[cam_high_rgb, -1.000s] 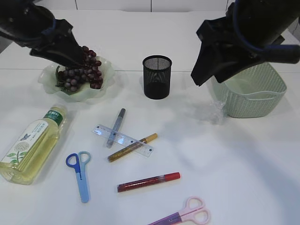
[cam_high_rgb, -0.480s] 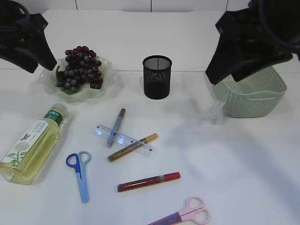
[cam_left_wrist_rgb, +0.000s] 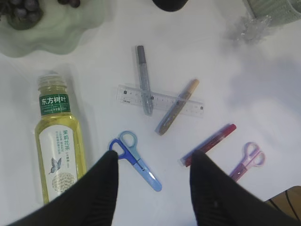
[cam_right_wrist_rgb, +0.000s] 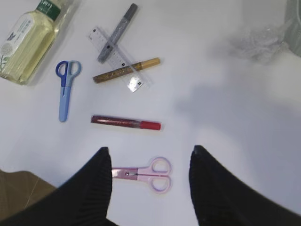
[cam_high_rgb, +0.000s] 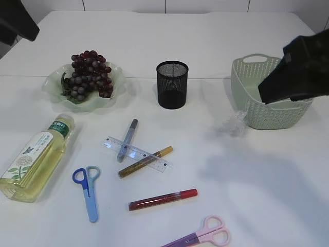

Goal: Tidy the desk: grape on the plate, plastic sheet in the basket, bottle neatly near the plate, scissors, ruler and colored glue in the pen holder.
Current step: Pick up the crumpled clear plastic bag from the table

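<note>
A dark grape bunch (cam_high_rgb: 88, 73) lies on the green plate (cam_high_rgb: 117, 77). The clear plastic sheet (cam_high_rgb: 235, 123) sits crumpled on the table against the green basket (cam_high_rgb: 267, 110). The bottle (cam_high_rgb: 36, 157) lies on its side. A ruler (cam_high_rgb: 134, 153) lies over grey (cam_high_rgb: 127, 139) and gold (cam_high_rgb: 145, 161) glue sticks, with a red one (cam_high_rgb: 162, 199) nearer. Blue scissors (cam_high_rgb: 88, 191) and pink scissors (cam_high_rgb: 205, 236) lie flat. The black pen holder (cam_high_rgb: 172, 84) stands upright. My left gripper (cam_left_wrist_rgb: 155, 154) hangs open high above the blue scissors. My right gripper (cam_right_wrist_rgb: 150, 149) hangs open above the pink scissors, empty.
The left arm (cam_high_rgb: 18, 20) shows only at the top left corner of the exterior view. The right arm (cam_high_rgb: 300, 69) overlaps the basket's right side. The table's near edge runs just past the pink scissors.
Both arms pulled away: the left lifted off the grapes toward the upper left, the right swung rightward off the basket's front. The grapes stay on the plate.
</note>
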